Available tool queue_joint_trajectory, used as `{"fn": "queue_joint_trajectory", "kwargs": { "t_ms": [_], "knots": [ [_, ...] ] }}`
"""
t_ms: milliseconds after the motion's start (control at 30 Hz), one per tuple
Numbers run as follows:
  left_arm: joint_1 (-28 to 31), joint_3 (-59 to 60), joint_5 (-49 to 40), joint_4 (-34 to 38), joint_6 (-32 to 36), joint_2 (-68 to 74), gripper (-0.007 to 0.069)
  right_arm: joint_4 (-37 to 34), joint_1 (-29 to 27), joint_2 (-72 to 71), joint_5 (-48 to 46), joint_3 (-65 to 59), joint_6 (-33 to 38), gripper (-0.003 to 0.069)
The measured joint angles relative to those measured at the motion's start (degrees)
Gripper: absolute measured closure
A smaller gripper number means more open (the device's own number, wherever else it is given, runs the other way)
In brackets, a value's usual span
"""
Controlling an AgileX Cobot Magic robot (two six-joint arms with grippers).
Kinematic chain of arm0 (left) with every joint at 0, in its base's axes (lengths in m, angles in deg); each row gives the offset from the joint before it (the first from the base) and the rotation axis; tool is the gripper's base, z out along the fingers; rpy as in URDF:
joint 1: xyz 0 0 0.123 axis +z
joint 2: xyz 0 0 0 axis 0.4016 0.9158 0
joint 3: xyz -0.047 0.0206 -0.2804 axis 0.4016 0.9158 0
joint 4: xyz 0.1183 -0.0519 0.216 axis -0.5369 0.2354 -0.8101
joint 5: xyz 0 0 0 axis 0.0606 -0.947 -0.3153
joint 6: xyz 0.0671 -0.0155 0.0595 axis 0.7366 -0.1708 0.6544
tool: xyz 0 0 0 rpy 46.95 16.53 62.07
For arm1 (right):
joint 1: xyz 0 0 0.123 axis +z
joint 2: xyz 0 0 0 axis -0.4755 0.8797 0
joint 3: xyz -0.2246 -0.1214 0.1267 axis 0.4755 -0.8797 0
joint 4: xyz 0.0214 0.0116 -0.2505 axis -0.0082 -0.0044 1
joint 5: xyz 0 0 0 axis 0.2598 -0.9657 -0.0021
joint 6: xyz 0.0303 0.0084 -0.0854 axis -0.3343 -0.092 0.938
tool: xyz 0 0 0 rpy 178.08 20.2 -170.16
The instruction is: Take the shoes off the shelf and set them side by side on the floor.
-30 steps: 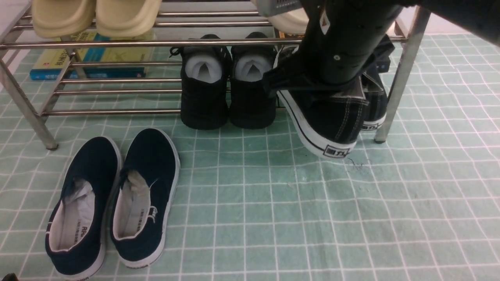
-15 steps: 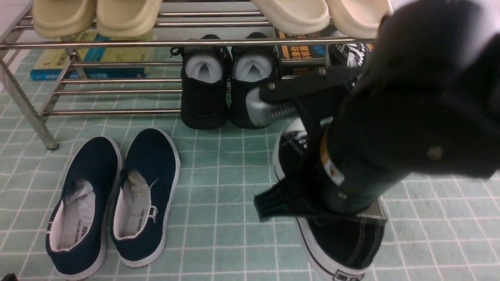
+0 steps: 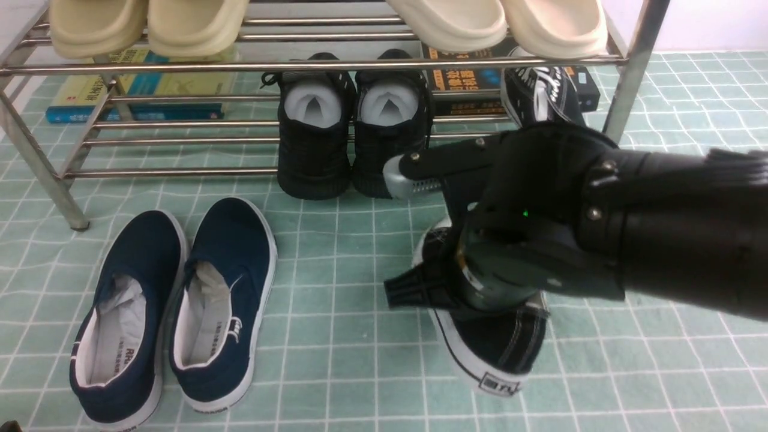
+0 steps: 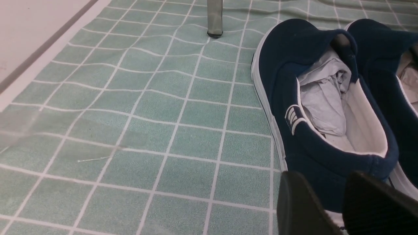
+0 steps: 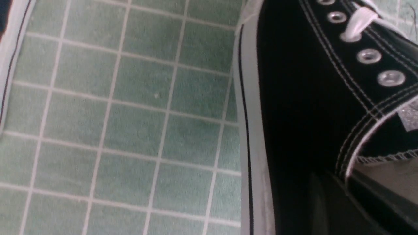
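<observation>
One black canvas sneaker with a white sole is low over the pale green gridded floor, heel toward the camera. I cannot tell if it rests there. My right gripper is shut on its side wall at the collar, one finger inside and one outside. White laces and eyelets show in the right wrist view. The second sneaker still stands on the lower tier of the silver tube shelf. My left gripper is open and empty, hanging by a navy slip-on's heel.
Two navy slip-ons lie on the floor at the left. All-black shoes stuffed with paper stand on the lower tier. Beige slippers sit on the top tier, books behind. A shelf leg rises behind the right arm.
My right arm pulled the sneaker off the lower tier, swung it toward the camera and lowered it toward the floor. The second sneaker has come into view.
</observation>
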Motion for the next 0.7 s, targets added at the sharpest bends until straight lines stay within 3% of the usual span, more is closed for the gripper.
{"fn": "queue_joint_trajectory", "kwargs": {
  "t_ms": [167,467,700],
  "knots": [
    [0.00,0.00,0.00,-0.06,0.00,0.00,0.0383,0.33,-3.23,1.24,4.61,0.00,0.00,0.0612],
    [0.00,0.00,0.00,-0.06,0.00,0.00,0.0383,2.83,-4.00,2.82,7.62,0.13,0.20,0.0610],
    [0.00,0.00,0.00,-0.06,0.00,0.00,0.0383,-3.55,-4.28,-1.03,1.10,5.53,9.18,0.0609]
  ]
}}
